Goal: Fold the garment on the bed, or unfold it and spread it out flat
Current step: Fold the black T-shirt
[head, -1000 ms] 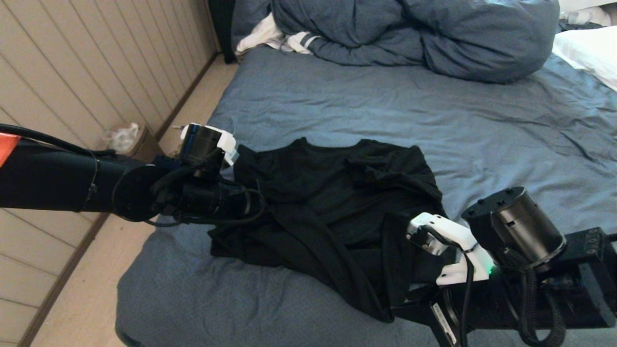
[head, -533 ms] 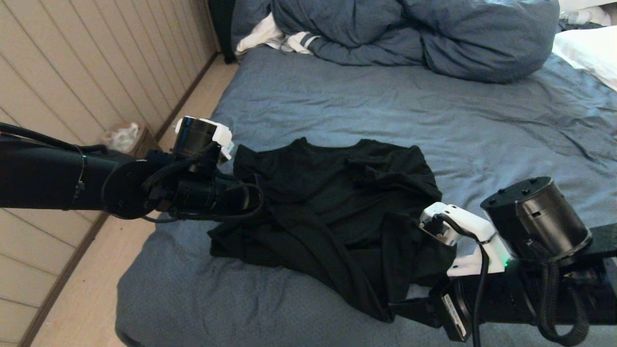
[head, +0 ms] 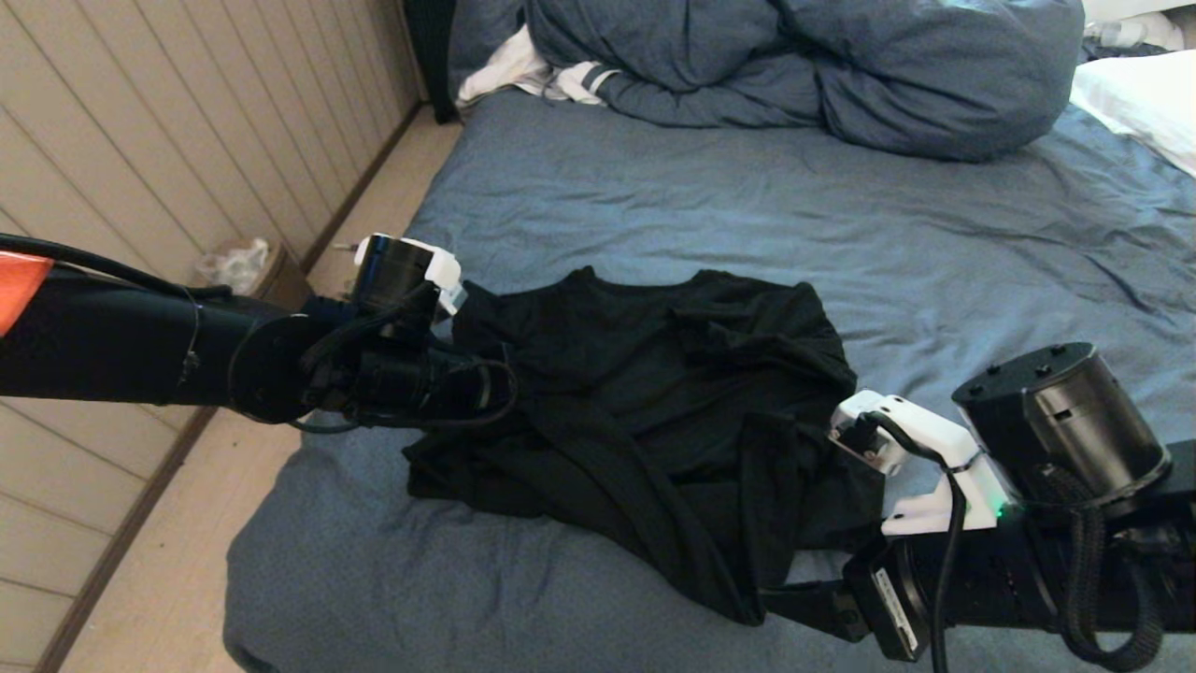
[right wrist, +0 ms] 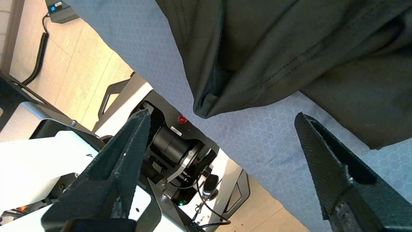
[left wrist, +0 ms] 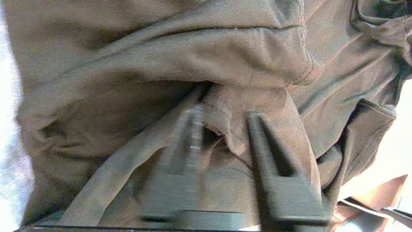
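The garment (head: 654,411), a black T-shirt with its plain side showing, lies crumpled near the front left of the bed (head: 841,215). My left arm (head: 140,346) reaches in from the left to the shirt's left edge. In the left wrist view my left gripper (left wrist: 224,112) stands partly open, and a hemmed fold of the garment (left wrist: 231,58) lies loosely between its fingers (left wrist: 257,135). My right gripper (right wrist: 222,112) is wide open and holds nothing. It hovers at the bed's near edge, just short of a garment corner (right wrist: 257,48).
A bulky blue duvet (head: 794,65), a white stripe-cuffed cloth (head: 542,75) and a white pillow (head: 1140,103) lie at the far end. A panelled wall (head: 187,121), a strip of floor and a small bin (head: 238,266) run along the left. My base (right wrist: 64,154) sits below the bed edge.
My right gripper has opened, let go of the shirt's lower right part and drawn back to the right. The left gripper's fingers have parted; that arm has hardly moved.
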